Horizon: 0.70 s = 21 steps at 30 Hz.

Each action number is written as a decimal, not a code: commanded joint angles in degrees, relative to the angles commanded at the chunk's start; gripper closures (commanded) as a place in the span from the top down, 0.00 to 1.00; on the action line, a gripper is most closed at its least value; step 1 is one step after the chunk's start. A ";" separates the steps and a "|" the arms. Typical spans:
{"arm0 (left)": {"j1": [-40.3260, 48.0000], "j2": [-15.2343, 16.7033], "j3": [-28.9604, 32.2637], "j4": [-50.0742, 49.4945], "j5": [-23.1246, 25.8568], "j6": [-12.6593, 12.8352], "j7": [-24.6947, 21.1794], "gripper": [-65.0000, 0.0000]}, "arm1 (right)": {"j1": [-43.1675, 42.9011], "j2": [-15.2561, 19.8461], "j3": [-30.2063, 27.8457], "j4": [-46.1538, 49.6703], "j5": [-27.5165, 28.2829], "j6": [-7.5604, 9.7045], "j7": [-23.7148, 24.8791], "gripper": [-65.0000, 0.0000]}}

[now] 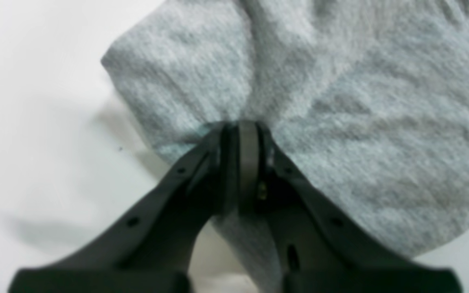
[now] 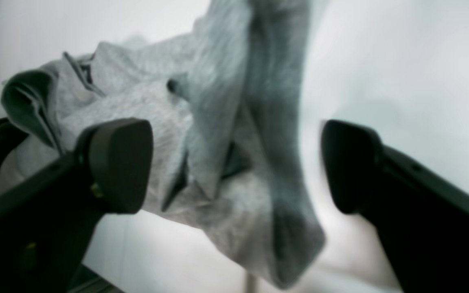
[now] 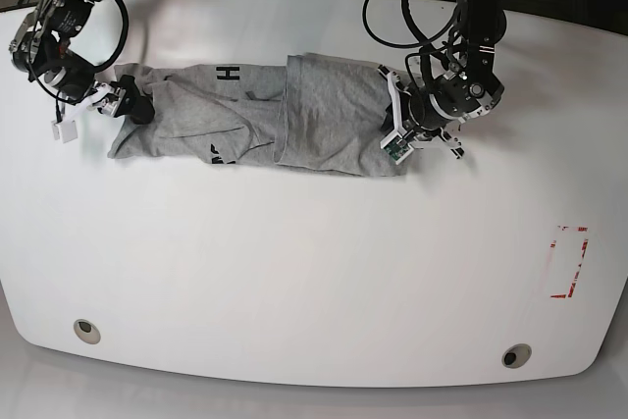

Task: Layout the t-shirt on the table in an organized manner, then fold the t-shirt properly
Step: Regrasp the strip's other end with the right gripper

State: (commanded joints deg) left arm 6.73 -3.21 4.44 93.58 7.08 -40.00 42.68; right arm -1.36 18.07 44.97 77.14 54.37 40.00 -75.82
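On the left gripper (image 1: 240, 128), the fingertips are brought close together against the grey t-shirt (image 1: 364, 162); whether cloth is pinched between them cannot be told, their tips being blurred. The right gripper (image 2: 236, 162) is spread wide, with folds of the t-shirt seen between its blurred fingers, nothing clamped. Across the far part of the white table (image 3: 294, 272) the t-shirt is laid, bunched and wrinkled, both ends partly covered by the arms. By the wrist views its edges are cut off.

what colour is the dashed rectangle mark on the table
The dashed rectangle mark is red; it shows best in the base view.
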 joint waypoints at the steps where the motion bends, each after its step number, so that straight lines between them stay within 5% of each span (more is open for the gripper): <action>1: 0.00 0.00 0.00 0.18 0.00 0.00 0.00 0.05 | -0.09 -0.09 -0.62 0.00 0.00 0.00 0.00 0.97; 21: 0.62 -0.09 -0.09 0.88 0.00 0.00 0.00 0.05 | -0.18 -1.76 -2.90 0.18 -0.26 0.00 0.09 0.93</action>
State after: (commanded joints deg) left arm 7.34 -3.30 4.35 94.46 7.08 -40.00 42.68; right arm -1.54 16.31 42.07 77.32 54.11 40.00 -75.74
